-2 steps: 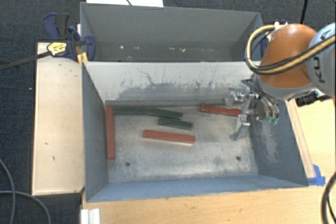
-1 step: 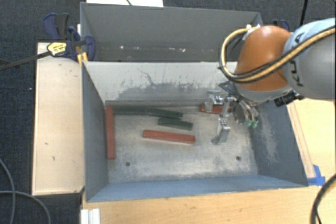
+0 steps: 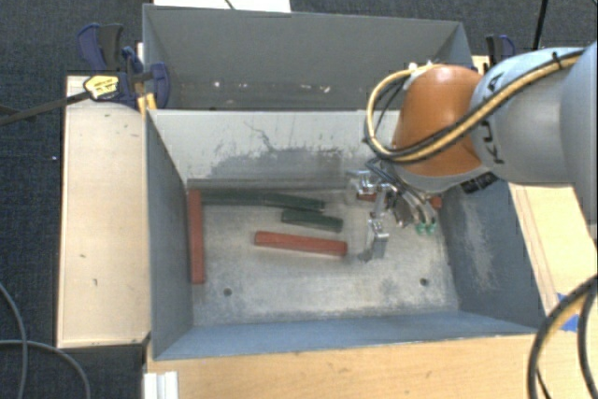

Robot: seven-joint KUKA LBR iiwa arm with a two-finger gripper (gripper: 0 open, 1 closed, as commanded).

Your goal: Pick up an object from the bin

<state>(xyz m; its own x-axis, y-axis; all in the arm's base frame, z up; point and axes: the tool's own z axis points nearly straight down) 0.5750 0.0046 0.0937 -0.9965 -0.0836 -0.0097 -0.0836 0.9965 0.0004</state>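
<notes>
At least five long bars lie on the floor of the grey bin, none stacked on another as far as I can see. Nearest the gripper is a flat red bar, lying almost crosswise in the middle of the bin. Its right end sits just beside the gripper tip, and I cannot tell if the two touch. Behind it lie two dark green bars, one long and thin and close to the back wall, the other shorter and just above the red bar. A reddish-brown bar runs along the left wall, its far end right beside the long green bar.

The arm comes in from the right, its orange cover over the bin's right half and the gripper hanging low near the floor. Open or closed — cannot tell from this angle. Nothing is visibly held.

Judgement on handling: the red bar looks rigid and light, perhaps wood or plastic, with flat faces and straight edges. It should not crush or bend. Lying flat, it offers little height to grip, so the hold wants to go across the narrow width, not along the length. Taking it near the middle would keep it level. A grip at the right end, where the gripper now sits, risks the far end drooping or swinging on the lift. The shorter green bar is close enough that it could be nudged.
</notes>
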